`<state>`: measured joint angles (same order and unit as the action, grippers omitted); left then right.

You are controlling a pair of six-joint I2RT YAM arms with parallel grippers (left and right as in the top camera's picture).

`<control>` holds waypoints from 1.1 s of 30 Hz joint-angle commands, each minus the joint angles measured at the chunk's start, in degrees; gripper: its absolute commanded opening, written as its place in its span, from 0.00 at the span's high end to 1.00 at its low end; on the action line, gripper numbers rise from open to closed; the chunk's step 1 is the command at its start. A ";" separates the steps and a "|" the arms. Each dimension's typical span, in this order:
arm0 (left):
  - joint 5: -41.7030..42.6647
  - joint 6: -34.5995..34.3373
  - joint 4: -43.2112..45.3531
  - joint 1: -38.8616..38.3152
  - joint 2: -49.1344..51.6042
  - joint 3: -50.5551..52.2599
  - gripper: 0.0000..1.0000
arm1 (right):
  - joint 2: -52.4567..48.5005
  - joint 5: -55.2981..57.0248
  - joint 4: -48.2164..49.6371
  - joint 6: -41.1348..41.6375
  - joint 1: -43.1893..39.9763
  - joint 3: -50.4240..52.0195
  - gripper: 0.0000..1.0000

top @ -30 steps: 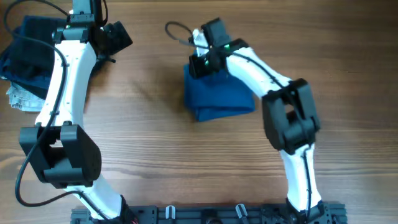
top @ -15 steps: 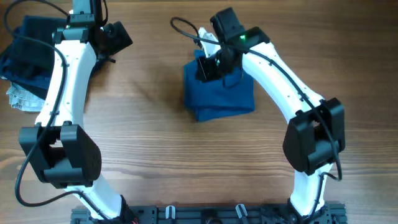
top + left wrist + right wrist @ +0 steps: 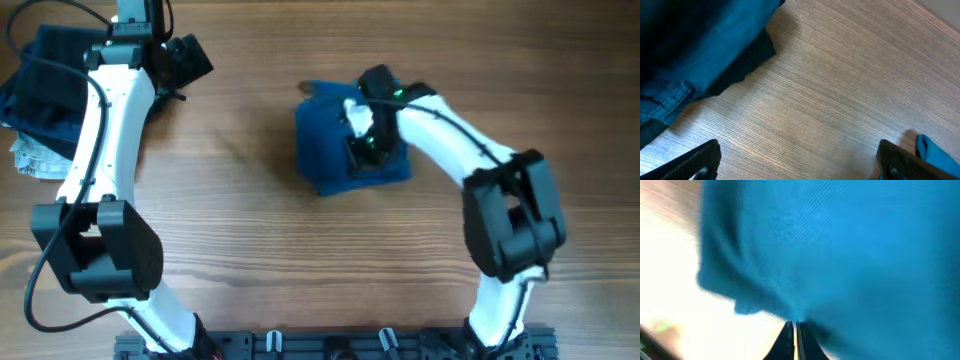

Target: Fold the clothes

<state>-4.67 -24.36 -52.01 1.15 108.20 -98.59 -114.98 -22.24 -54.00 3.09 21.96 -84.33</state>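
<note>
Right claw [image 3: 358, 145] shifts from far edge onto top of folded T-shirt [image 3: 325, 155], shut w/ nothing gripped, prob pressing flat, fold near done; left claw [image 3: 188, 62] wide open, empty.

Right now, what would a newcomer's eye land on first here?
The bright blue T-shirt, folded into a block in the middle of the table, with the right tool shut and down on its top. Then the heap of darker garments at its far left corner, near the open left tool.
</note>
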 commanded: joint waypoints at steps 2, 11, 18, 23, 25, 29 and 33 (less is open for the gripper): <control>-0.37 0.09 0.15 0.15 0.26 -0.09 0.00 | 10.14 0.39 -5.09 -1.64 -7.17 -3.08 0.96; -0.37 0.11 0.15 0.15 0.26 -0.09 0.00 | 8.46 2.43 10.19 -1.86 -11.98 16.04 0.96; -0.37 0.11 0.15 0.15 0.26 -0.09 0.00 | 10.12 4.39 17.88 1.40 -11.98 20.31 0.96; -0.37 0.11 0.15 0.15 0.26 -0.09 0.00 | 15.74 4.44 14.36 1.20 -11.98 5.68 0.96; -0.37 0.11 0.15 0.15 0.26 -0.09 0.00 | 14.38 5.99 18.86 1.46 -12.02 6.14 0.96; -0.37 0.11 0.15 0.15 0.26 -0.09 0.00 | 6.86 7.43 27.58 1.44 -12.07 8.63 0.96; -0.37 0.09 0.15 0.15 0.26 -0.09 0.00 | -5.16 5.42 29.55 1.22 -12.07 8.68 0.96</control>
<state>-4.67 -24.36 -52.01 1.15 108.20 -98.59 -113.75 -15.84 -24.34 4.05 9.96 -76.84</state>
